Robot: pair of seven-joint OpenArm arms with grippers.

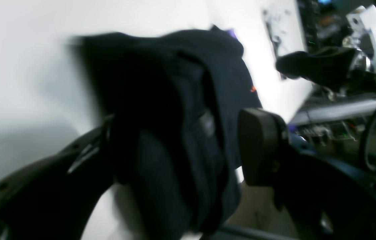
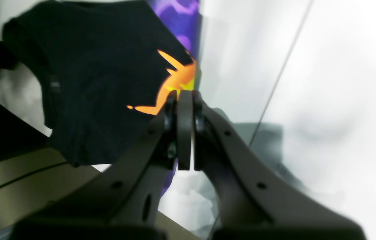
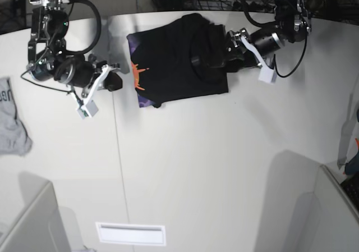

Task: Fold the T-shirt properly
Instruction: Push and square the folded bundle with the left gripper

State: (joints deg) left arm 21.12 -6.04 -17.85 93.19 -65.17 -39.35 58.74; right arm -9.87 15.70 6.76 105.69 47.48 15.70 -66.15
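A: Well, where's the T-shirt (image 3: 179,58) from each set of fingers?

B: Bunched cloth hangs between the left gripper (image 1: 188,146)'s spread fingers. The right gripper (image 2: 184,100), pressed together and empty, sits just beside the print edge.

A: Long axis?

B: It runs from one gripper toward the other.

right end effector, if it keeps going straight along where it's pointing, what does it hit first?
Most likely the T-shirt. The right end effector is shut, and its tips aim at the shirt's printed edge, the orange patch just ahead. In the base view a strip of bare table separates them. Depth is unclear.
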